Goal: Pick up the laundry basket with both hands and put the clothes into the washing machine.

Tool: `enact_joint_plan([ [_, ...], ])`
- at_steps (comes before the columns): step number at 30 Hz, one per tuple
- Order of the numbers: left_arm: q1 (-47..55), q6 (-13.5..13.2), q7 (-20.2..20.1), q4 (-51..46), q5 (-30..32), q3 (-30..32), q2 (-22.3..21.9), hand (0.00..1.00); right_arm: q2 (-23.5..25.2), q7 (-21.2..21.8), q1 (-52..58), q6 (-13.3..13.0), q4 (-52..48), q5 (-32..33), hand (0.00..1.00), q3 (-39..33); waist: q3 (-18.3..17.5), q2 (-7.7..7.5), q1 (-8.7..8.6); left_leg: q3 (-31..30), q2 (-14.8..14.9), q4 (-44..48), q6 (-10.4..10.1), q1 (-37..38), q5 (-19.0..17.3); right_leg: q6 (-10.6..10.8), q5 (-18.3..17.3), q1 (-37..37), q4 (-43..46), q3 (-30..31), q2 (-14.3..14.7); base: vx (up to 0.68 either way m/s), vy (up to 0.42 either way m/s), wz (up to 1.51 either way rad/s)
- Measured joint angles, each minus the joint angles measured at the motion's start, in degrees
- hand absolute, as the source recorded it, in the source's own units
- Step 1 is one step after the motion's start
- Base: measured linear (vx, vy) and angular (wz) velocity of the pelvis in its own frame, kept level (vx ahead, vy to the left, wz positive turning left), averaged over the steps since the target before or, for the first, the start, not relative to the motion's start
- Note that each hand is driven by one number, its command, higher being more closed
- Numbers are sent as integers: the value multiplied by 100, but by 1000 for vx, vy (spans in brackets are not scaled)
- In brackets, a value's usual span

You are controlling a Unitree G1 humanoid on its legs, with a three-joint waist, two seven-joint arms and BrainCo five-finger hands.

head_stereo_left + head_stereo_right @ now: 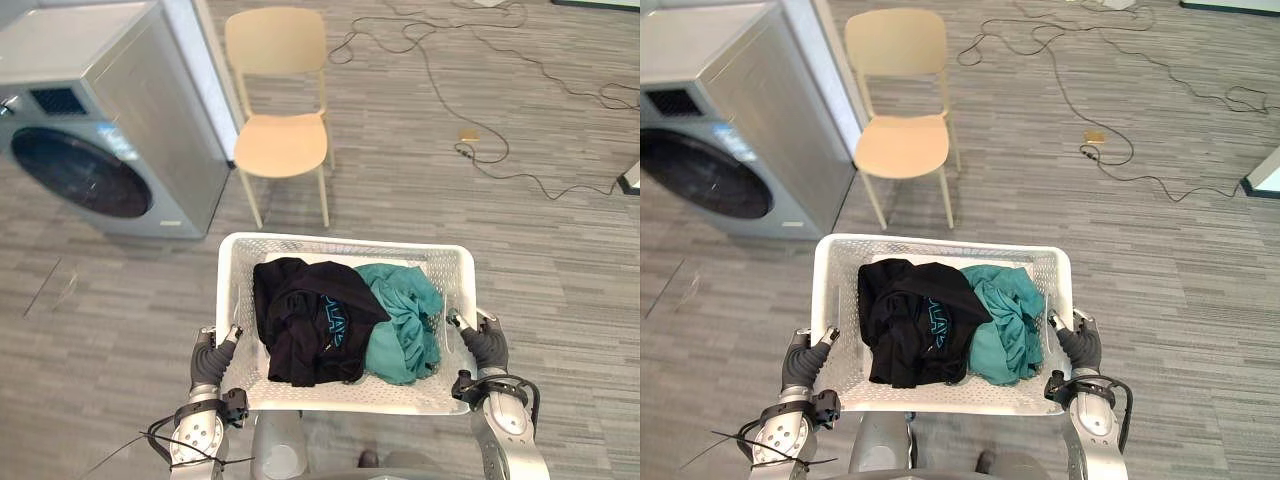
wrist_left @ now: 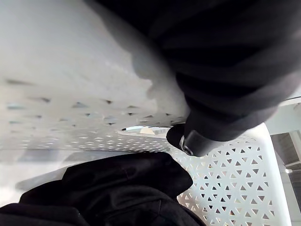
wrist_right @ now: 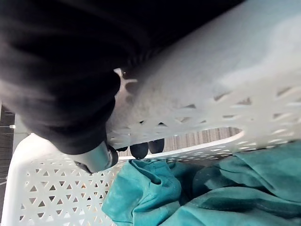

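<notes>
Laundry basket point(image 1: 340, 243), white and perforated, is held crosswise before the robot, with a black garment point(image 1: 305, 320) in its left half and a teal garment point(image 1: 405, 320) in its right. The left hand point(image 1: 210, 358) is clenched on the left end wall and the right hand point(image 1: 485, 345) on the right, dark fingertips point(image 3: 141, 149) hooked through the handle slot. Washing machine point(image 1: 110, 130) stands ahead-left, well apart, round door point(image 1: 75, 172) apparently closed, left hand nearer; chair point(image 1: 282, 140) stands just beside it, straight beyond the basket, and cables point(image 1: 480, 110) trail on the floor point(image 1: 500, 250) to the right.
</notes>
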Motion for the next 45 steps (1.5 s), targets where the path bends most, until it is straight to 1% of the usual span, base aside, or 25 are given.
enact_joint_plan([
  [1, -1, 0, -2, -7, 0, -8, -43, 100, -32, 4, -60, -25, 67, 1, 100, -18, -23, 23, 8, 21, -133, -673, -138, 18, 116, 80, -52, 125, -73, 17, -45, 685, 281, -49],
  [2, -7, 7, -2, -16, 11, -2, -105, 100, -25, 18, -212, -75, 302, 2, 100, -50, -64, 34, 87, -65, -357, -1343, -129, 80, 687, 223, -176, 358, -152, 132, -159, 695, 315, -49],
  [3, -5, 32, 0, 27, 43, 87, -56, 100, 109, 43, -329, -68, 671, -8, 100, -57, -187, -242, 185, -17, -704, -1211, 167, 187, 831, 344, -255, 423, -29, 302, -452, 689, 303, -30],
  [4, -7, 64, -1, 37, 75, 97, -47, 100, 141, 61, -353, -67, 744, -14, 100, -72, -263, -362, 163, -23, -796, -1079, 316, 178, 746, 378, -235, 341, 210, 283, -617, 855, 331, 18],
  [6, 75, 98, 6, 43, 93, 95, -27, 100, 185, 163, -393, -66, 879, -85, 100, -142, -241, -525, 50, -21, -1061, -491, 512, 320, 208, 832, 126, -212, 2133, 342, -928, 797, 300, 46],
  [8, 73, 160, 10, 39, 98, 15, 97, 100, 360, 247, -272, -68, 928, -119, 100, -260, -203, -651, -4, -85, -1421, -579, 578, 1129, -414, 635, 1539, -1195, 4937, 708, -1183, 666, 214, 45],
  [9, 62, 176, 27, 39, 99, 61, 129, 100, 406, 252, -262, -65, 926, -126, 100, -222, -164, -646, -77, -117, -1525, -582, 674, 1584, -657, 724, 1386, -1799, 6227, 1084, -1072, 607, 91, 41],
  [11, 62, 193, 28, 17, 129, 7, 140, 100, 418, 263, -37, -71, 711, -123, 100, -184, -155, -386, -99, -403, -1418, -919, 656, 2447, -918, 570, 905, -2649, 6622, 1008, -772, 629, 6, 38],
  [13, 64, 187, 28, -58, 141, -10, 156, 100, 429, 264, 50, -79, 510, -118, 100, -173, -149, -336, -155, -595, -1329, -1139, 543, 2767, -1016, 601, 652, -3018, 6183, 876, -715, 434, -61, 58],
  [15, 63, 133, 29, -98, 140, -14, 201, 100, 422, 263, 144, -100, 348, -106, 100, -184, -147, -347, -324, -916, -1135, -1355, 307, 3103, -1305, 652, 415, -3349, 4600, 586, -778, 504, -204, 91],
  [16, 115, 133, 31, -98, 139, -17, 217, 100, 427, 262, 187, -89, 347, -106, 100, -154, -209, -439, -308, -1024, -1030, -1357, 156, 3243, -1480, 625, 484, -3316, 3352, 523, -743, 522, -280, 68],
  [18, 132, 139, 56, 2, 133, -7, 213, 100, 388, 250, 295, -91, 365, -81, 100, -73, -275, -484, -275, -1218, -941, -1220, -145, 3402, -1805, 580, 906, -3227, 2679, 556, -672, 487, -254, 42],
  [21, 165, 201, 66, 107, 148, -59, 28, 100, 151, 236, 286, -44, 434, -34, 100, -63, -334, -127, -296, -1645, -629, -104, -140, 3006, -1553, 361, 343, -2994, 2873, 98, -507, 521, -258, 52],
  [22, 171, 221, 65, 111, 175, -64, -46, 100, 101, 218, 297, -37, 434, 15, 100, -67, -216, 73, -336, -1539, -396, 1129, -196, 2450, -1158, 310, 262, -2631, 2676, -23, -439, 505, -235, 36],
  [24, 280, 257, 65, 111, 234, -71, -45, 100, 146, 197, 424, 25, 422, 28, 100, -55, -218, 150, -230, -981, 20, 2128, -181, 1931, -1176, 265, 262, -2007, 2185, -132, -338, 403, -154, 18],
  [29, 305, 119, 66, -64, 269, -55, -59, 100, 129, 101, 602, -29, -18, 105, 100, 16, -286, 122, -48, -214, 633, 329, -114, 1397, -1183, 258, 274, -1190, 1394, -231, -417, 329, -29, 1],
  [33, 308, 122, 106, -89, 269, -48, -71, 100, 133, 102, 603, -62, -21, 106, 100, 24, -304, -26, -61, -685, 474, -1255, -84, 1449, -395, 392, 234, -1144, 1615, -95, -797, 254, 221, -14],
  [34, 309, 122, 117, -100, 269, -48, -70, 100, 133, 101, 595, -66, -22, 107, 100, 32, -309, -34, -54, -777, 459, -1418, -70, 1471, -216, 502, 207, -1144, 1665, -29, -850, 233, 386, -24],
  [35, 356, 122, 149, -193, 270, -34, -72, 100, 122, 103, 578, -77, -58, 113, 100, 74, -362, -25, -42, -1017, 436, -1709, 115, 1492, 499, 864, 17, -1147, 1770, 154, -1007, 232, 469, -29],
  [36, 379, 122, 161, -273, 270, 11, -59, 100, 150, 102, 528, -74, -48, 116, 100, 119, -403, -46, -32, -1132, 366, -1595, -577, 1520, 548, 1168, -171, -1155, 1828, 301, -1144, 229, 505, -27],
  [37, 346, 125, 181, -280, 271, 87, -33, 100, 184, 105, 489, -72, -11, 119, 100, 163, -393, -166, -34, -1125, 235, -1435, -767, 1492, 420, 1280, -239, -1156, 1841, 397, -1272, 178, 487, -19],
  [38, 294, 130, 263, -288, 282, 259, 84, 100, 338, 109, 444, -65, -7, 119, 100, 258, -359, -438, -43, -1138, -29, -1032, -582, 1341, 236, 1363, -227, -1191, 1774, 611, -1521, 94, 368, -15],
  [42, 288, 92, 305, -494, 281, 426, 155, 100, 509, 131, 280, -76, -35, 120, 100, 393, -355, -454, 74, -1258, -186, 13, -689, 979, -727, 1757, -140, -1094, 1500, 936, -1710, 45, 384, -27],
  [43, 234, 64, 304, -495, 276, 395, 192, 100, 534, 131, 261, -77, -77, 120, 100, 346, -407, -545, 66, -1196, -300, 313, -614, 808, -891, 1879, -135, -1074, 1335, 946, -1870, -16, 317, -5],
  [45, 212, 39, 304, -495, 236, 222, 233, 100, 522, 125, 337, -75, -176, 107, 100, 211, -397, -450, 18, -999, -592, 717, -389, 659, -1224, 1852, -21, -1035, 1063, 1074, -2185, -22, 350, -22],
])
